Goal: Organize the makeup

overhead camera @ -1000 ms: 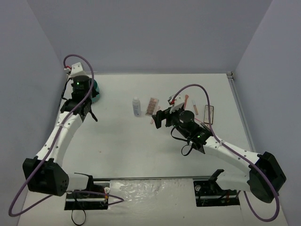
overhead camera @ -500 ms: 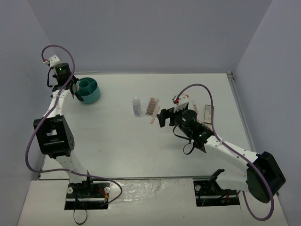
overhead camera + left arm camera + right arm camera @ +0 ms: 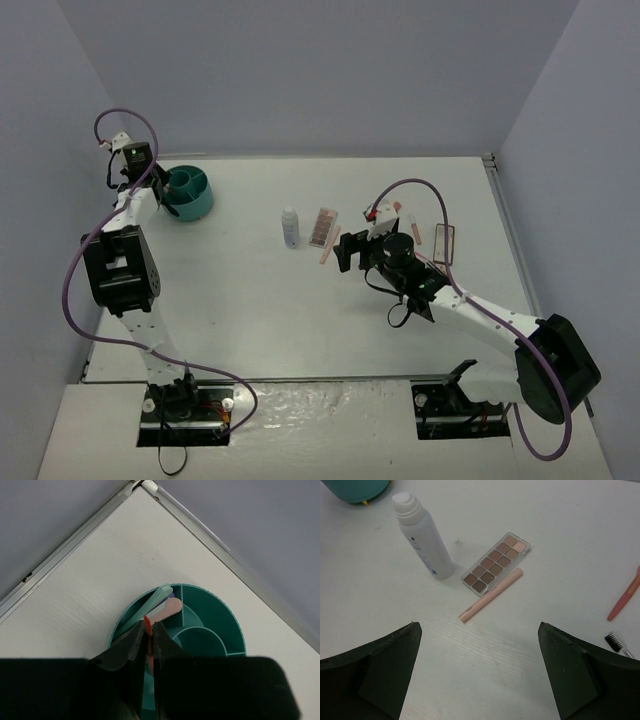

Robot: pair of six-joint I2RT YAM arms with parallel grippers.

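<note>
In the left wrist view my left gripper (image 3: 148, 630) is shut on a thin red stick (image 3: 147, 623) of the makeup. The stick's tip pokes out over the round teal tub (image 3: 220, 625), where teal and pink sticks (image 3: 167, 609) lie in one compartment. From above, this gripper (image 3: 160, 190) sits at the tub's left rim. My right gripper (image 3: 477, 625) stands open above bare table, just short of a pink stick (image 3: 492, 595), a brown palette (image 3: 495, 562) and a white bottle (image 3: 422, 537). Seen from above, the right gripper (image 3: 345, 250) is beside the palette (image 3: 322, 227).
An orange-pink stick (image 3: 625, 600) and a small black brush (image 3: 617, 642) lie right of the open gripper. A dark-framed compact (image 3: 446, 243) rests behind the right arm. The tub (image 3: 188, 192) stands in the far left corner, close to the table's metal edge rails (image 3: 200, 530).
The left arm has reached forward and down and its wrist has swung to the far left corner, uncovering the tub. Its jaws stayed shut. The right arm has barely moved.
</note>
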